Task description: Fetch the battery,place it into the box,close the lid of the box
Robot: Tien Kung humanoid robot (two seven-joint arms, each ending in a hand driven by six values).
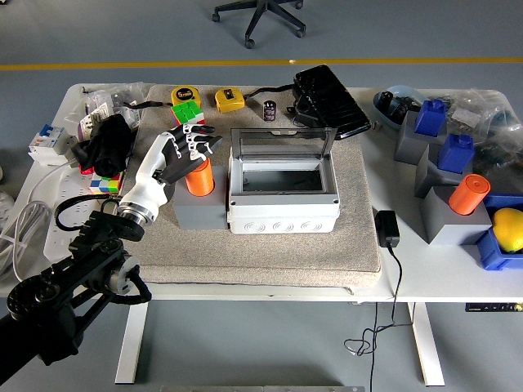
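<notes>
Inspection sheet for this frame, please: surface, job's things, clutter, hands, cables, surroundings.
Surface: white table with a grey mat.
Job's things: orange battery upright in a grey holder; grey box beside it, lid raised.
Clutter: tape measures, second orange cylinder, blue blocks, yellow ball.
Hands: left hand at the battery's top, grip unclear; right nothing seen.
Cables: black adapter, lead hanging over the table edge.
Surroundings: office chair base, yellow floor line.

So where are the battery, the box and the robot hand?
battery (198,178), head view, orange side
box (283,214), head view, front wall
robot hand (187,147), head view, left hand's middle, around the battery
</notes>
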